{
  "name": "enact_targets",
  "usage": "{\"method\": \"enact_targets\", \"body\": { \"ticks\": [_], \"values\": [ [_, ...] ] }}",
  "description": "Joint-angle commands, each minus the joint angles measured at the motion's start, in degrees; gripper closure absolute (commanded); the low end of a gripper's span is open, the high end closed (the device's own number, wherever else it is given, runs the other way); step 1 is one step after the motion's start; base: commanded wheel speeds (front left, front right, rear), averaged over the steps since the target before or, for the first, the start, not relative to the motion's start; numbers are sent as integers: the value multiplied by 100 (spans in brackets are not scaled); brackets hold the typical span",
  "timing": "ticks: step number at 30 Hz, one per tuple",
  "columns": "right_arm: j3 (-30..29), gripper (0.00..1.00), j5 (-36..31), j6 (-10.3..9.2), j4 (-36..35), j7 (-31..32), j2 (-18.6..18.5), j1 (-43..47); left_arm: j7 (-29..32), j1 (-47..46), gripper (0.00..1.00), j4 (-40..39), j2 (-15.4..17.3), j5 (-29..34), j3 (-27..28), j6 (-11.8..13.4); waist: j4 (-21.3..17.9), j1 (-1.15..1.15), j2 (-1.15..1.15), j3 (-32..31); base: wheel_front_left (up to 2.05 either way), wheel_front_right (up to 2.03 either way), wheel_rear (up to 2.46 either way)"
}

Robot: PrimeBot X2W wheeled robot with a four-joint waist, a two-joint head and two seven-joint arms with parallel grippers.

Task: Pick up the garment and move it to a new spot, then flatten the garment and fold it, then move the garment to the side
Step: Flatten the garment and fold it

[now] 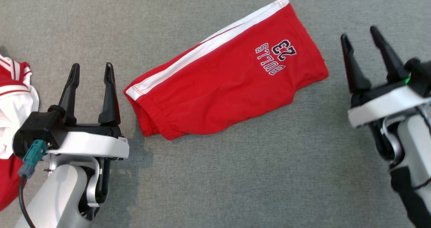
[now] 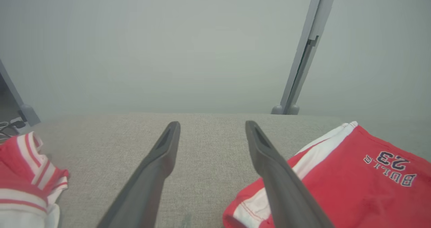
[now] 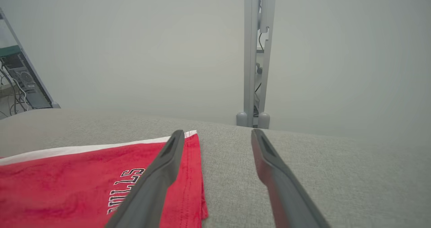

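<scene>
The garment (image 1: 232, 79) is a pair of red shorts with white side stripes and a dark "BULLS 23" print, lying folded on the grey table; its waistband end faces my left gripper. The shorts (image 2: 353, 184) fill the lower right of the left wrist view, and their hem (image 3: 101, 177) lies at the lower left of the right wrist view. My left gripper (image 1: 91, 66) stands open just left of the waistband, holding nothing. Off the hem end, to its right, my right gripper (image 1: 358, 32) is open and empty.
A second red and white garment (image 1: 13, 100) lies bunched at the table's left edge, behind my left arm; it shows as striped cloth (image 2: 27, 177) in the left wrist view. Grey upright posts (image 3: 256, 56) stand past the table's far edge. Bare grey cloth (image 1: 235, 174) lies in front of the shorts.
</scene>
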Motion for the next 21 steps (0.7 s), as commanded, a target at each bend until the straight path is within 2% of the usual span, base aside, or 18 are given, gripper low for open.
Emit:
{"method": "enact_targets", "body": {
  "ticks": [1,10,21],
  "values": [
    [-92,0,-86,1,-124,-8,45,178,-22,71,0,19,51,100,13,57,-90,0,0,-88,0,0,0],
    [-643,0,-546,1,-968,220,333,1354,-59,342,0,129,169,296,-18,147,-222,0,0,-280,0,0,0],
    [-851,0,-669,1,-1420,524,535,1665,-50,338,0,181,210,280,-42,114,-247,0,0,-345,0,0,0]
  ]
}}
